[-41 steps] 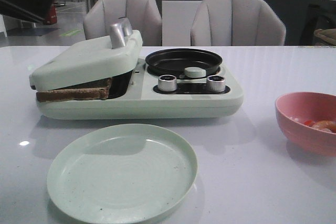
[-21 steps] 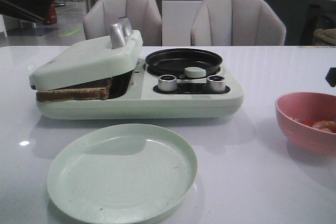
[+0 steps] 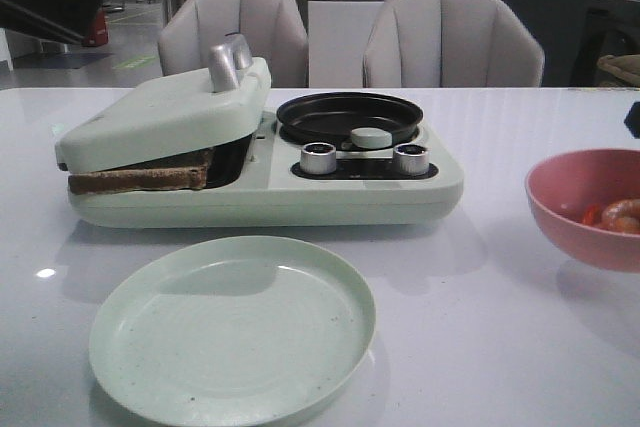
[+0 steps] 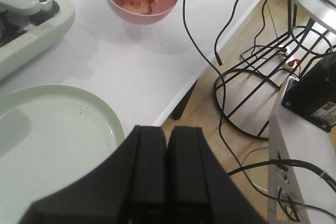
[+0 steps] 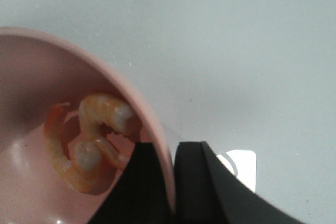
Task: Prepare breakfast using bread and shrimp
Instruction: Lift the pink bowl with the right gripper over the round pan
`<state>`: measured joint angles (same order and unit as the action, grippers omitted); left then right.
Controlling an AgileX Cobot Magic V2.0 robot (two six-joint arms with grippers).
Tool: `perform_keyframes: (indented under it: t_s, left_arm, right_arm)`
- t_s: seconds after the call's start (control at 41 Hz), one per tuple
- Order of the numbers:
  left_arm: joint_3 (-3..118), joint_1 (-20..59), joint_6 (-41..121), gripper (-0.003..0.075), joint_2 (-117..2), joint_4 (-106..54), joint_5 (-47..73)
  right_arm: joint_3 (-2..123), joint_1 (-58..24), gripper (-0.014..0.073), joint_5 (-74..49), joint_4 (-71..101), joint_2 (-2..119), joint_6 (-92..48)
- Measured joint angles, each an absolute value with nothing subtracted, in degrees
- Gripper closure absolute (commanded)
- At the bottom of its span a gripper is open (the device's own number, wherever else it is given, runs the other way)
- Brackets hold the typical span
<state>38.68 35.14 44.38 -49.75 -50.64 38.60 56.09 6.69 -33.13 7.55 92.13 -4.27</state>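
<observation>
Your right gripper [image 5: 172,182] was clamped on the rim of the pink bowl [image 3: 590,209], one finger inside and one outside, with the bowl lifted off the white table [image 3: 500,297] at the far right. The shrimp [image 5: 92,140] lay curled inside that bowl, beside the inner finger. Your left gripper [image 4: 167,177] hung over the table's near edge with its fingers pressed together, holding nothing. The bread [image 3: 140,178] sat toasted under the tilted lid of the green breakfast maker [image 3: 260,162], left of its black pan [image 3: 350,117]. The green plate [image 3: 232,325] lay nearer, in front.
</observation>
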Motion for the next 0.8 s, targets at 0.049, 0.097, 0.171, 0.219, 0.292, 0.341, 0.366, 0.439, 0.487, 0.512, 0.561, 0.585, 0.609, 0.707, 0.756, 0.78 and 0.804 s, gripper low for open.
perform_keyframes:
  t_s: [0.049,0.097,0.171,0.219,0.292,0.341,0.366,0.439,0.487,0.512,0.561,0.585,0.609,0.707,0.756,0.78,0.804]
  left_arm:
    - [38.7,35.1,44.4,0.0621,-49.7,-50.6,38.6]
    - [38.7,35.1,44.4,0.0621,-49.7,-50.6,38.6]
    - [38.7,35.1,44.4,0.0621,-49.7,-50.6,38.6]
    - [38.7,35.1,44.4,0.0621,-49.7,-50.6,38.6]
    - [38.7,35.1,44.4,0.0621,-49.7,-50.6,38.6]
    - [38.7,35.1,44.4,0.0621,-49.7,-50.6,38.6]
    - [38.7,35.1,44.4,0.0621,-49.7,-50.6,38.6]
    - [38.7,35.1,44.4,0.0621,-49.7,-50.6,38.6]
    - [38.7,35.1,44.4,0.0621,-49.7,-50.6,38.6]
    - [38.7,35.1,44.4,0.0621,-49.7,-50.6,38.6]
    - [38.7,35.1,44.4,0.0621,-49.7,-50.6,38.6]
    - [38.7,35.1,44.4,0.0621,-49.7,-50.6,38.6]
    - [38.7,35.1,44.4,0.0621,-49.7,-50.6,38.6]
    - [38.7,35.1,44.4,0.0621,-49.7,-50.6,38.7]
    - [38.7,35.1,44.4,0.0621,-49.7,-50.6,38.7]
    - [38.7,35.1,44.4,0.0621,-49.7,-50.6,38.7]
    - [38.7,35.1,44.4,0.0621,-49.7,-50.6,38.7]
  right_arm:
    - [56.1,6.7,0.0586,-32.7,7.3,90.1,-4.3]
    - [56.1,6.2,0.0585,-32.1,6.9,87.8,-4.3]
    - [56.1,4.9,0.0580,-30.9,5.2,84.5,-4.3]
    - [56.1,3.7,0.0577,-30.3,4.3,82.2,-4.3]
    - [57.1,1.0,0.0576,-30.3,2.2,79.5,-4.3]
    - [58.4,-0.6,0.0576,-30.7,0.7,78.1,-4.3]
    - [59.2,-1.7,0.0576,-31.2,0.0,77.5,-4.3]
    - [62.4,-4.5,0.0576,-32.8,-1.7,76.9,-4.3]
    - [65.4,-6.4,0.0576,-33.8,-2.8,76.8,-4.3]
    - [66.5,-7.5,0.0576,-34.2,-3.4,76.8,-4.2]
    - [69.0,-9.2,0.0576,-35.0,-4.5,77.1,-4.0]
    - [70.4,-9.9,0.0576,-35.2,-5.1,77.4,-3.9]
    - [71.5,-10.8,0.0576,-35.4,-5.7,77.8,-3.6]
    - [76.2,-13.5,0.0576,-35.8,-9.0,79.6,-1.5]
    - [78.5,-15.1,0.0576,-35.9,-11.6,80.9,0.3]
    - [79.7,-15.7,0.0576,-36.1,-12.9,81.7,1.2]
    - [80.5,-16.3,0.0576,-36.2,-14.3,82.4,2.0]
